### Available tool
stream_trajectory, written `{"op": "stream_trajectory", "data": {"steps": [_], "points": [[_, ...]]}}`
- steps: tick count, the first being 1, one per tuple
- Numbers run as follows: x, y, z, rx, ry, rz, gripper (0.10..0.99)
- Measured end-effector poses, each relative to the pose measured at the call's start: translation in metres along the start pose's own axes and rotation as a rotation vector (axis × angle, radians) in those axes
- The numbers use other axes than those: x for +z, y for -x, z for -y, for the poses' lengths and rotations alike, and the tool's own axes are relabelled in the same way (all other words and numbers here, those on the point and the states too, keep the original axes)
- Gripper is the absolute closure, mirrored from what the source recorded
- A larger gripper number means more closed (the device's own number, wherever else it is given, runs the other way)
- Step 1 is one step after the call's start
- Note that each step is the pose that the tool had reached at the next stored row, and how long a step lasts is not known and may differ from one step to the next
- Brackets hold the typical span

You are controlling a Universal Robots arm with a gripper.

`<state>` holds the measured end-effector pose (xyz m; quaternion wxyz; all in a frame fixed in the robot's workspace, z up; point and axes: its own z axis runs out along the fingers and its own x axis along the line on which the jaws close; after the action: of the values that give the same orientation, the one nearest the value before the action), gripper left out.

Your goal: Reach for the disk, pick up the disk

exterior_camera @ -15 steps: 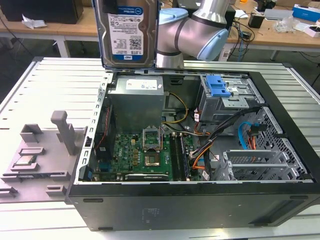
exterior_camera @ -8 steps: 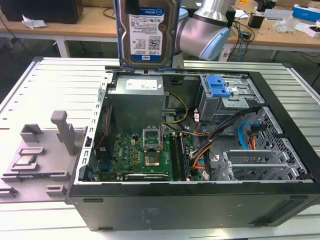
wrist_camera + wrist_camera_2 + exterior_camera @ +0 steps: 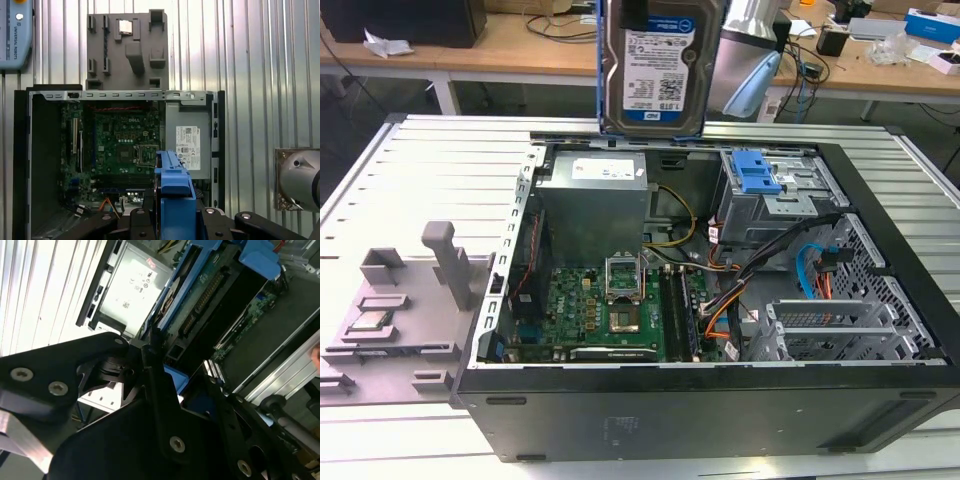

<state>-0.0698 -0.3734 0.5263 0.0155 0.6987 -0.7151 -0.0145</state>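
Holding the disk (image 3: pixel 655 68) upright above the open computer case (image 3: pixel 700 405), the gripper (image 3: pixel 174 215) is clamped on it. In the first wrist view its black fingers (image 3: pixel 142 222) flank the blue bracket on either side, with the drive edge-on between them. The pick-up looks accomplished, I judge, since the disk hangs free in the air, its label facing out in the exterior view, above the case's far rim. Below the hand lie the grey power supply (image 3: pixel 595 205) and the green motherboard (image 3: pixel 600 310). Off to one side of the hand, on the ribbed metal table (image 3: pixel 440 165), sits a grey moulded fixture (image 3: pixel 415 290) carrying a small square processor chip (image 3: pixel 370 322). To do this step well, I judge that the pinch should bear on the bracket's flat flanks rather than the bare circuit-board face. The drive should hang plumb so it cannot pivot, clear of the loose cables (image 3: pixel 720 290) under the hand. Materials: silver casing, hard and smooth; glossy white-and-blue label; blue plastic, likely to give a little under pressure; sheet-steel chassis with folded edges.
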Motion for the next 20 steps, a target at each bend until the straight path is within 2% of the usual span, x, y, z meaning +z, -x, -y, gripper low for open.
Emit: {"op": "stream_trajectory", "data": {"steps": [3,11,20], "points": [[-0.0005,0.0004,0.0096,0.0,0.0,-0.0001,0.722],[-0.0004,-0.001,0.0101,0.0,0.0,0.0,0.722],[-0.0004,-0.0174,0.0104,0.0,0.0,0.0,0.722]]}}
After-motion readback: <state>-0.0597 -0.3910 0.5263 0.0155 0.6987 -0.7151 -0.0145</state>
